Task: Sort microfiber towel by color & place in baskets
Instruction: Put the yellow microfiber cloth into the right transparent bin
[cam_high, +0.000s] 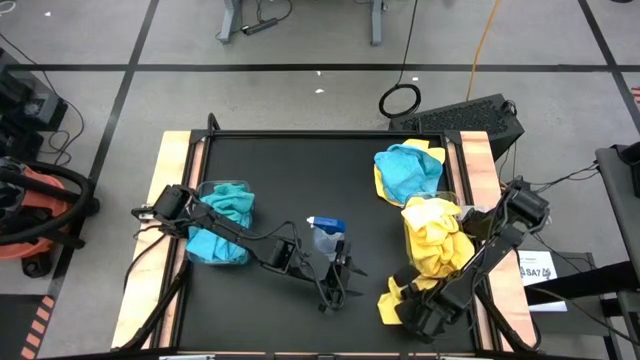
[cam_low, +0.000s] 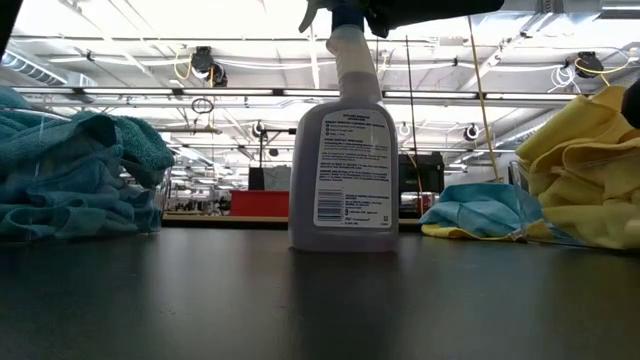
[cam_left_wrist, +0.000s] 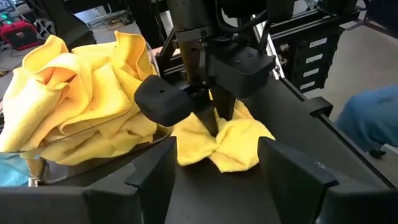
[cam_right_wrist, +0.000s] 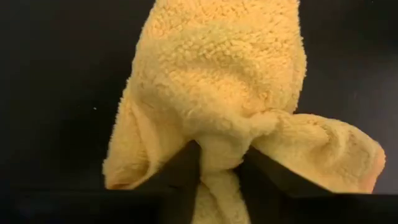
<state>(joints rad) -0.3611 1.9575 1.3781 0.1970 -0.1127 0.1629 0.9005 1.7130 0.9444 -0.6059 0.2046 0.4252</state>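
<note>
A loose yellow microfiber towel (cam_high: 392, 298) lies bunched on the black table near its front right. My right gripper (cam_high: 412, 312) stands over it, shut on it. Behind it, the right basket (cam_high: 462, 212) holds a heap of yellow towels (cam_high: 432, 238). The left basket (cam_high: 205, 188) holds teal towels (cam_high: 222, 228). A teal towel (cam_high: 408, 170) lies over a yellow one at the far right. My left gripper (cam_high: 335, 285) hangs open near the table's middle front, just past the spray bottle (cam_high: 325, 236), with nothing between its fingers (cam_left_wrist: 152, 180). My right gripper pinches a raised fold (cam_right_wrist: 221, 155) of the yellow towel between its two fingers (cam_right_wrist: 180, 177), near the middle of the bunch. The fingers come from above, pointing steeply down (cam_left_wrist: 217, 124). The rest of the towel (cam_left_wrist: 233, 149) lies slack on the table.
The grey spray bottle (cam_low: 343, 150) with a blue top stands upright at the table's middle, under my left arm. Wooden rails (cam_high: 478, 160) run along the table's left and right sides. A bare black surface lies between the two baskets toward the far edge.
</note>
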